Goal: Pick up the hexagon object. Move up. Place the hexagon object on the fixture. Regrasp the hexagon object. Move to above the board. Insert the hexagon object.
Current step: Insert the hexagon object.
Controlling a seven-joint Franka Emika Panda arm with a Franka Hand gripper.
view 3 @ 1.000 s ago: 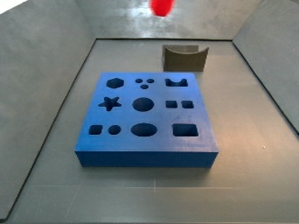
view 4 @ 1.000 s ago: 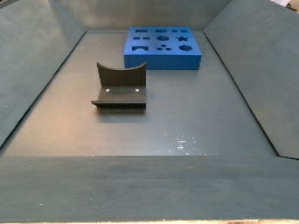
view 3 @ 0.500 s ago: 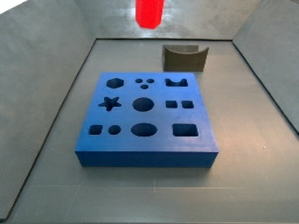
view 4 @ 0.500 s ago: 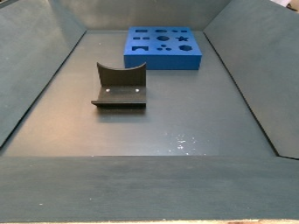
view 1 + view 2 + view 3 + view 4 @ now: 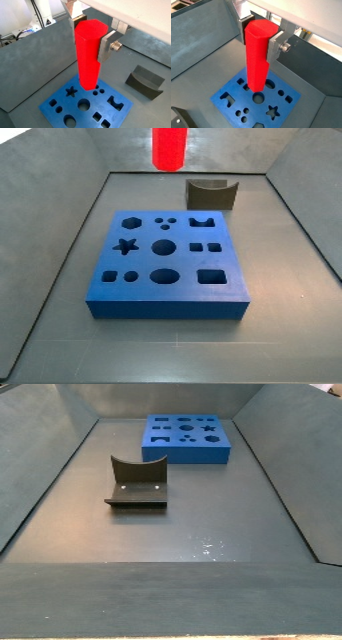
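Soft even light, dull glare on grey floor (image 5: 201,544), slight blur.

end effector (image 5: 93,40) with the hexagon object (image 5: 87,55) upright, high above the board (image 5: 63,102); fixture (image 5: 146,82) beside the board

Matte red hexagon object (image 5: 87,60) in the gripper (image 5: 93,42), fingers (image 5: 109,44) bare silver metal

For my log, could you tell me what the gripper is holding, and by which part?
The gripper holds the hexagon object upright by its upper end, a finger pressed against its side, above the board.
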